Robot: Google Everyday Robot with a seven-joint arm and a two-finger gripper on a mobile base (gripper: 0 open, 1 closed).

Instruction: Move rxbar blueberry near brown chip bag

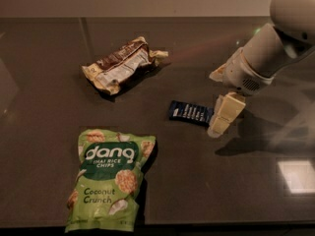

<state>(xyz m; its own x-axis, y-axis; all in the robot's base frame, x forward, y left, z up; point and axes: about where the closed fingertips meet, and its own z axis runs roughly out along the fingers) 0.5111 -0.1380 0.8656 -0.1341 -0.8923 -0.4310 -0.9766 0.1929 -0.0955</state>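
Observation:
The rxbar blueberry [191, 113] is a small dark navy bar with white lettering, lying flat on the dark table [39, 107] right of centre. The brown chip bag [121, 65] lies crumpled at the upper left of the bar, about a bag's length away. My gripper [219, 95] comes in from the upper right and hangs low at the bar's right end. It is open with nothing between the fingers. The near cream fingertip [222, 118] is raised above the table and hides the bar's right end; the far fingertip [217, 73] is behind it.
A large light-green "dang" coconut chips bag [110, 179] lies at the front left. The white arm [275, 48] fills the upper right corner. A bright window reflection [298, 175] marks the table at the right front.

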